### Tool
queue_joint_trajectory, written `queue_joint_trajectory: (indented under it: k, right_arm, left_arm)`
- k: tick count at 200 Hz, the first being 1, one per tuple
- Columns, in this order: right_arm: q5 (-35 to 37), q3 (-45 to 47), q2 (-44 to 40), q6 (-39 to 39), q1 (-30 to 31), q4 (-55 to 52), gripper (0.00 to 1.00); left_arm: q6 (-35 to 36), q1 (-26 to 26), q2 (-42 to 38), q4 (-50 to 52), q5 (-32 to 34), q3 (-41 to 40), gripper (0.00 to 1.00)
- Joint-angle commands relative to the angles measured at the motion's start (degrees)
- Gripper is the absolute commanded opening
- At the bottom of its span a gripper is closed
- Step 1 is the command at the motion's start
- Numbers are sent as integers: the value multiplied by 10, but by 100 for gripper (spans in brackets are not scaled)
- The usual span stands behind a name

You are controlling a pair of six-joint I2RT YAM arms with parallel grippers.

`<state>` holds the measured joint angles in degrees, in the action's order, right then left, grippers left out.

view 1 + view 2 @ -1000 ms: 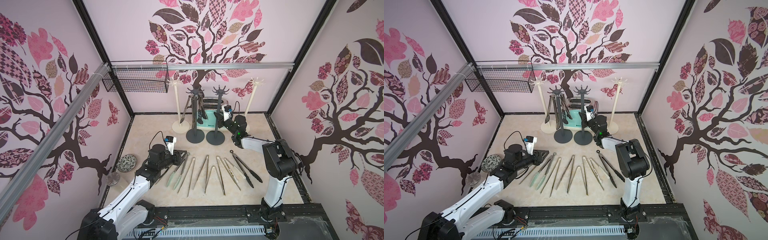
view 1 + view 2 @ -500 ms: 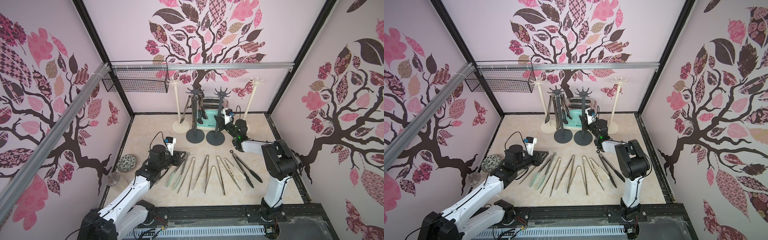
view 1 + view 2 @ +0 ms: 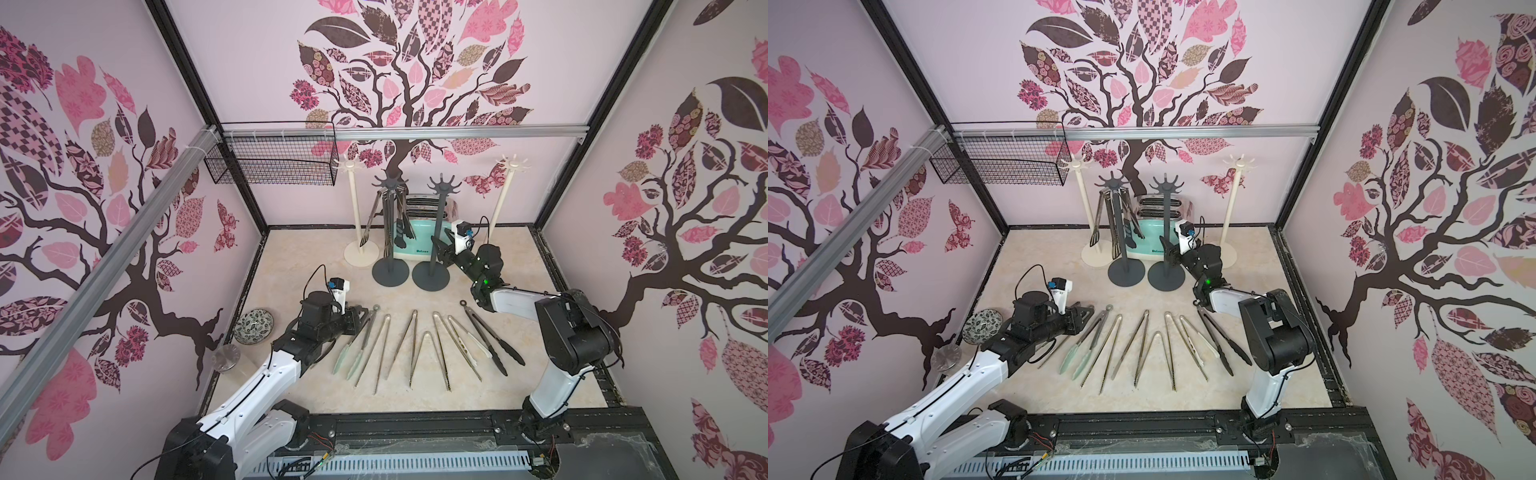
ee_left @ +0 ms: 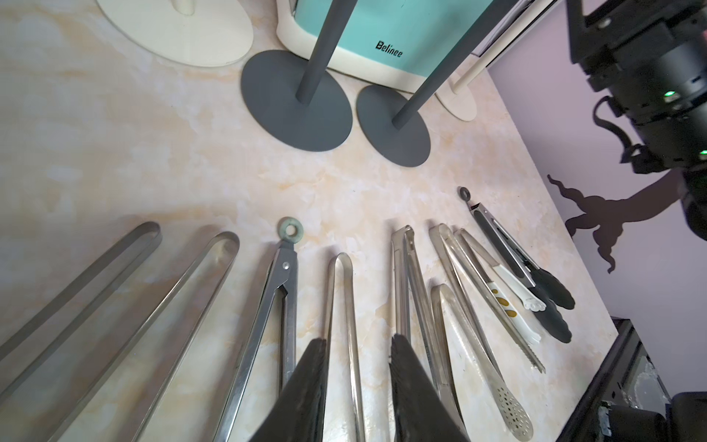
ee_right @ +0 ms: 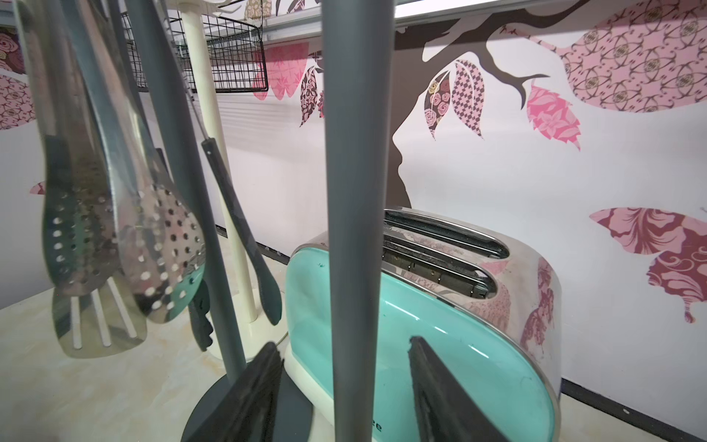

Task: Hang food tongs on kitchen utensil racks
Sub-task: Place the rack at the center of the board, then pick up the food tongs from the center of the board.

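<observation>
Tongs (image 4: 286,268) lie in a row on the floor (image 3: 316,257), well in front of the toaster (image 3: 415,243). Other tongs (image 5: 76,229) hang on the full dark rack (image 3: 389,276) just beside the toaster. The bare dark rack (image 5: 355,191) stands right in front of the toaster. The right gripper (image 5: 343,341) sits around its pole, fingers wide apart, not pinching it. The left gripper (image 4: 357,340) hovers over the row, far from the toaster, fingers apart and holding nothing (one steel arm shows between them). The tongs look light, thin, stiff and springy, and probably slippery. I think the best place to pinch is near the bent end or ring, so that end can catch a hook.
</observation>
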<state>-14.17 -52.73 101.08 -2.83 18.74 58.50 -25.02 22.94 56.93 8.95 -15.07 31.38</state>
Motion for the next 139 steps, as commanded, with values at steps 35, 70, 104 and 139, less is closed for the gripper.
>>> queue_joint_trajectory:
  k: [35,70,104,139]
  right_arm:
    - [-19,63,-70,-10,4,3,58]
    - [-23,117,-127,-6,4,-27,58]
    - [-32,168,-198,18,4,-96,57]
    - [-32,209,-278,100,4,-169,57]
  left_arm:
    - [-12,2,7,103,63,51,31]
    - [-12,2,20,221,122,118,32]
    - [-5,-1,53,327,144,189,33]
    - [13,-23,112,408,121,241,36]
